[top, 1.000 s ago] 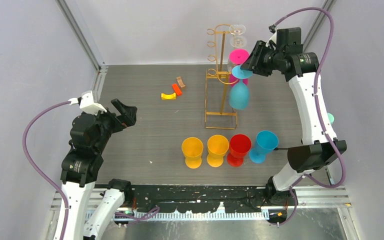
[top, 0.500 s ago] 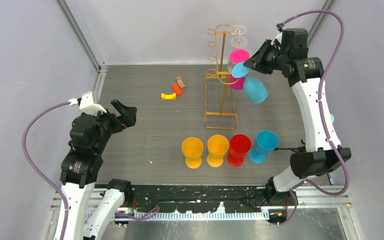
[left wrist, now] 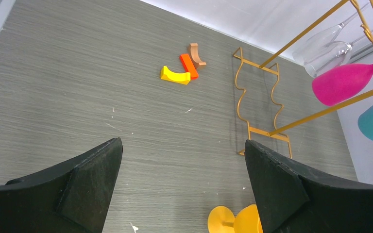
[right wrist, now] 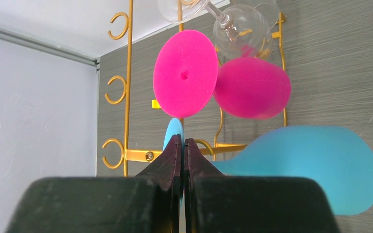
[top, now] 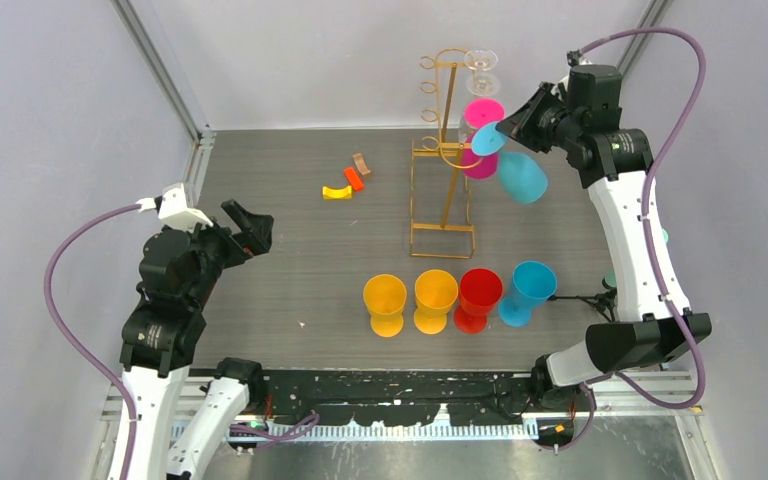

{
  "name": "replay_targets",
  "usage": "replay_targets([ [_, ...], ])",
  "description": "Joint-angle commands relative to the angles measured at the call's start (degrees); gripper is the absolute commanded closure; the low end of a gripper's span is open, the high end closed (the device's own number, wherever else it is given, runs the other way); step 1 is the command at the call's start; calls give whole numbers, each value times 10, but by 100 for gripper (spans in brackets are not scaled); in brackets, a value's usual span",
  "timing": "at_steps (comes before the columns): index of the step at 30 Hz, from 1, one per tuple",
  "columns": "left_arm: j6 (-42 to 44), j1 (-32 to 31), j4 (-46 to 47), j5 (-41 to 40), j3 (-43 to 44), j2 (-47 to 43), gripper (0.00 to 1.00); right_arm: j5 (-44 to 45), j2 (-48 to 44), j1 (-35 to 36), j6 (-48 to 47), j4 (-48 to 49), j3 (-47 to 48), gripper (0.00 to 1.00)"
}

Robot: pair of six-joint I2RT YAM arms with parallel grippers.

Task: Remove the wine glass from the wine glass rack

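The gold wire wine glass rack (top: 442, 150) stands at the back of the table; it also shows in the left wrist view (left wrist: 257, 104) and the right wrist view (right wrist: 127, 87). A pink wine glass (top: 480, 125) and two clear wine glasses (top: 481, 68) hang on its right hooks. My right gripper (top: 505, 128) is shut on the thin foot (right wrist: 173, 131) of a blue wine glass (top: 520, 175), which is tilted out to the right of the rack, bowl (right wrist: 311, 167) low. My left gripper (top: 255, 228) is open and empty over the table's left side.
Two yellow cups (top: 386, 303), a red cup (top: 479, 297) and a blue cup (top: 528, 290) stand in a row near the front. Small yellow, orange and tan blocks (top: 346, 183) lie left of the rack. Grey walls close in on both sides.
My right gripper has pulled the blue wine glass up and to the right, away from the rack's hook. The left arm has not moved.
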Motion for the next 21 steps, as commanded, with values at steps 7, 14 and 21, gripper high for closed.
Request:
replay_targets([
  [7, 12, 0, 6, -3, 21, -5, 0, 64, -42, -3, -4, 35, 1, 100],
  [14, 10, 0, 6, -1, 21, -4, 0, 56, -65, -3, 19, 91, -35, 100],
  [21, 10, 1, 7, -1, 23, -4, 0, 88, -73, -3, 28, 92, -37, 100],
])
